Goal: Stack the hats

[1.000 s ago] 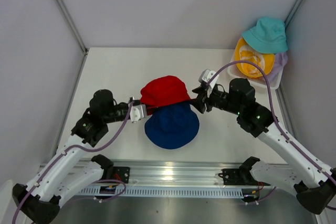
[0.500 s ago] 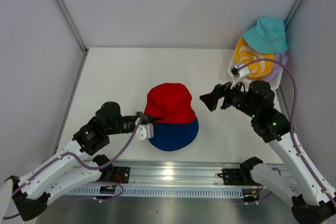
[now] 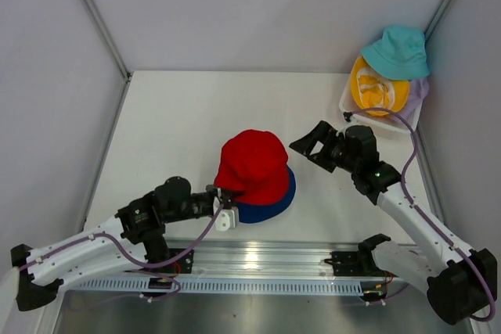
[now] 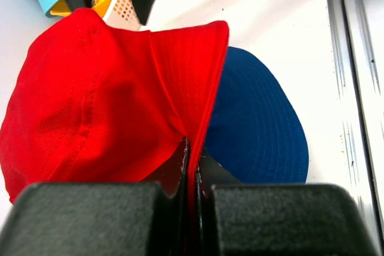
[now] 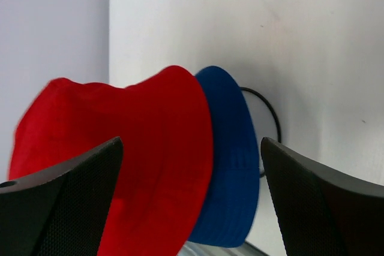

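A white bench (image 3: 172, 115) sits between pale grey walls (image 3: 258, 13). Near its front edge the red hat (image 3: 252, 166) covers most of the navy hat (image 3: 275, 202). The left hand (image 3: 221, 193) pinches the red brim, seen close in its wrist view. Only the right wrist view shows a black wire (image 5: 273, 118) behind the navy hat. The right hand (image 3: 309, 145), at the red hat a second ago, now gapes wide beside it.
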`<control>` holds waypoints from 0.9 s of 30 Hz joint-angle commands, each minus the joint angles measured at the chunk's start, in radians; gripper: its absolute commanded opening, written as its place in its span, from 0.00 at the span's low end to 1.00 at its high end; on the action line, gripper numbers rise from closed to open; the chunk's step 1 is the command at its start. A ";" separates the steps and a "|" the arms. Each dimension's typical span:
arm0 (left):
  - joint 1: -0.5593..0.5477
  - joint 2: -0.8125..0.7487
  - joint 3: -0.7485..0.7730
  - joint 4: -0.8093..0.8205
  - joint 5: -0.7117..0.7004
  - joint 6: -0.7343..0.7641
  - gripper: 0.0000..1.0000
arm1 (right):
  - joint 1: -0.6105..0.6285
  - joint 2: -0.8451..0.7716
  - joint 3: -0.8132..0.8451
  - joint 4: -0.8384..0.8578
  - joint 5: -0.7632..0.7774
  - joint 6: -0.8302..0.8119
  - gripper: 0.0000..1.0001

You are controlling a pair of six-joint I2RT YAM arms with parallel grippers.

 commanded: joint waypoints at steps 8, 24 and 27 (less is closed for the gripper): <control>-0.079 -0.013 0.007 -0.050 -0.039 -0.152 0.22 | 0.014 0.050 0.072 0.112 0.069 0.040 0.99; -0.009 -0.043 0.298 -0.157 -0.563 -0.744 1.00 | 0.011 0.058 0.080 0.078 0.060 -0.006 0.99; 0.074 -0.039 0.333 -0.229 -0.795 -1.036 1.00 | -0.001 0.004 0.026 0.101 0.044 0.040 0.99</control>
